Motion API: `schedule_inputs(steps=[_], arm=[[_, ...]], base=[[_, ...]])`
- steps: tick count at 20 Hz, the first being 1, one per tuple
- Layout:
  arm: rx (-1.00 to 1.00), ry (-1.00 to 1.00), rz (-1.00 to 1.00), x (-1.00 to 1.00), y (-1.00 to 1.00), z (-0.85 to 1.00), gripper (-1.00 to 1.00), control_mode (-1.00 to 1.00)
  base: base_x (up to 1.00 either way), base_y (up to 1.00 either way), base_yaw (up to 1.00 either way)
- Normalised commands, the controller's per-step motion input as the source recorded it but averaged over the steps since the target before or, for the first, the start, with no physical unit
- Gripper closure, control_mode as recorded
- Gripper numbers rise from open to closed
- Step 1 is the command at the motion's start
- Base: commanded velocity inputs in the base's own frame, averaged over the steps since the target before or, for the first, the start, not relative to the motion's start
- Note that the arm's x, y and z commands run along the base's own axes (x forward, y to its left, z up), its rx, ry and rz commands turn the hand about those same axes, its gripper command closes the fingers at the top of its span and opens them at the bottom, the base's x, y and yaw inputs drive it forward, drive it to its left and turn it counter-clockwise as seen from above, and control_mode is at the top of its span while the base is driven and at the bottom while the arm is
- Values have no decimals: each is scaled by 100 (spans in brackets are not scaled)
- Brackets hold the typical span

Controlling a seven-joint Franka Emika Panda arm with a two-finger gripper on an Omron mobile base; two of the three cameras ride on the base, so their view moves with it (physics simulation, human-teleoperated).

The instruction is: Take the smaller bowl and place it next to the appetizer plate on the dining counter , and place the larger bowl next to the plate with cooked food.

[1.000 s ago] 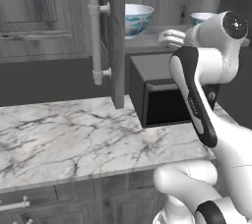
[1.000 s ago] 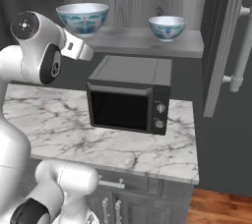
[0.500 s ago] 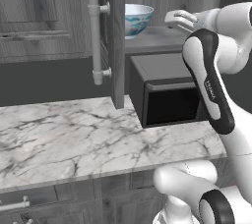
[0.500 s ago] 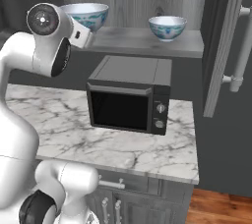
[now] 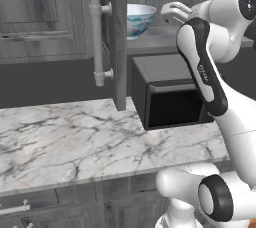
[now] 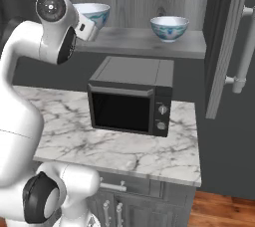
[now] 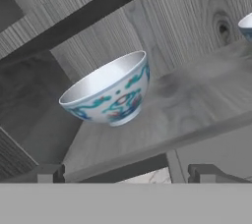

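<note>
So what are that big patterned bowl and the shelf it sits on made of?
The larger bowl looks like glazed ceramic: a smooth, glossy white body with painted teal swirls. The shelf looks like grey, matte wood, going by its visible grain lines and the knot in the panel behind it.

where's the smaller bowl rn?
The smaller bowl sits on the open cabinet shelf above the microwave, toward the shelf's right end in the right base view, apart from the larger bowl at the left end.
</note>
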Motion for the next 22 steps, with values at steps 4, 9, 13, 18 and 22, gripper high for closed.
schedule_inputs(steps=[4,9,13,18,22], arm=[[1,6,-8,52,24,1,-100,-100],[0,3,-6,42,24,2,-100,-100],[0,5,-6,28,2,9,-100,-100],[0,8,-6,35,0,2,-100,-100],[0,8,-4,40,0,0,-100,-100]], base=[[0,0,0],[0,0,0],[0,0,0],[0,0,0],[0,0,0]])
